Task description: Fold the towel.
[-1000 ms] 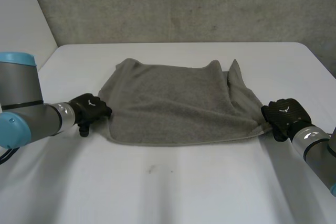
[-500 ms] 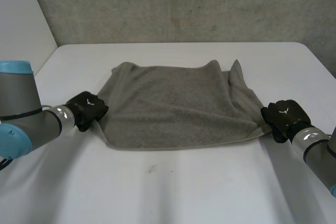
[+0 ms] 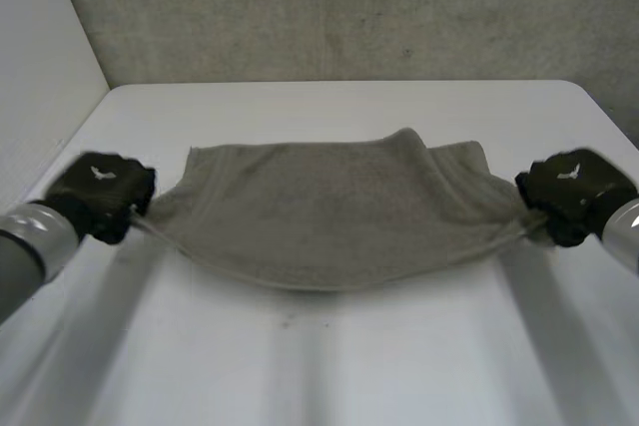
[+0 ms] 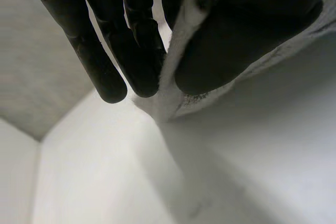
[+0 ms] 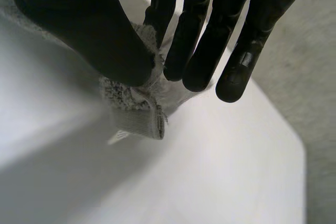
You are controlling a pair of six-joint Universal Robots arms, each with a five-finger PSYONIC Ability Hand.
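The towel [image 3: 329, 212] hangs stretched between the 2 hands over the white table [image 3: 319, 366]. Its long axis runs straight from one hand to the other, and its middle sags in a shallow curve. The left hand [image 3: 100, 192] holds the towel's left end and the right hand [image 3: 577, 192] its right end, both level, so neither is nearer the cloth. In the left wrist view, straight fingers [image 4: 139, 51] and the thumb pinch the towel's edge between them. In the right wrist view, the thumb clamps a bunched corner against the fingers [image 5: 202, 51]. The towel's far edge may rest on the table, though that is hard to tell. The fold likely depends on both hands carrying their ends together across the towel's short axis.
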